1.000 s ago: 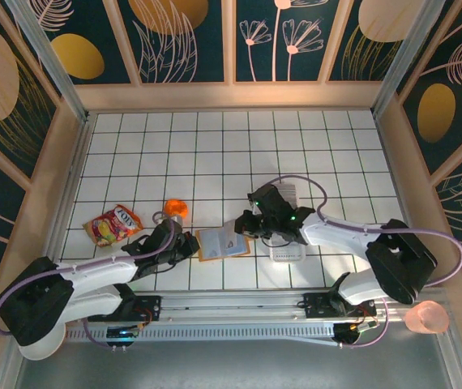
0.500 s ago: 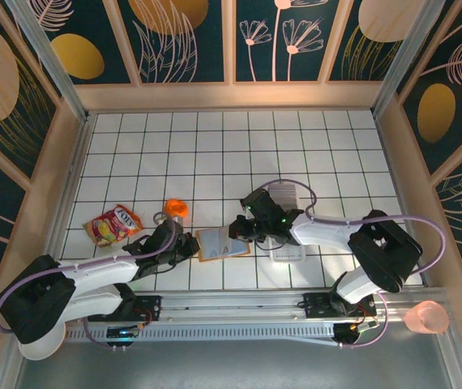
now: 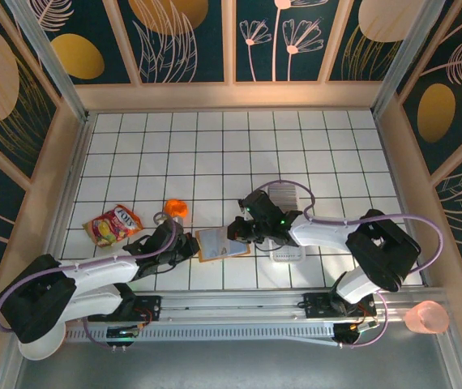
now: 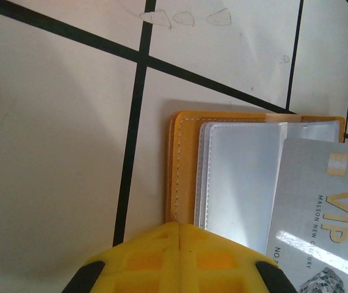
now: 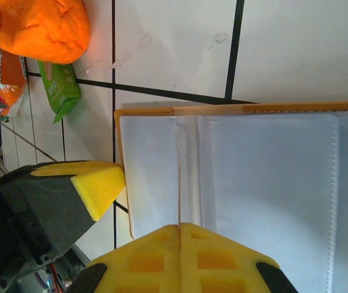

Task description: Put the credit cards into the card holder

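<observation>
Left to right: a red-yellow snack packet [image 3: 113, 224] lies well off the left claw's [image 3: 189, 243] outer side, untouched. That claw sits with its yellow fingertips [image 4: 179, 256] pressed together and nothing between them, parked at the near left edge of the open card holder [image 3: 221, 243]. Whether it bears down on the leather cannot be told. An orange lump [image 3: 176, 208] rests just beyond it.

Over the past second the right arm has folded at the elbow and carried the right claw [image 3: 235, 229] leftward and nearer, lower over the holder's right side; the left arm has not stirred. The right claw is clamped on a grey VIP card [image 4: 317, 201], which its own wrist camera sees edge-on as a thin line running straight out from between the fingers. So a card now appears to be at the wallet, ready to be fed in, not yet seated in a sleeve.

The holder lies flat and spread directly beneath and ahead of the right claw, its clear sleeves [image 5: 271, 183] facing up (the card's edge lines up near the seam between two pockets). The remaining credit cards [image 3: 284, 193] stand in the tray behind that claw.
</observation>
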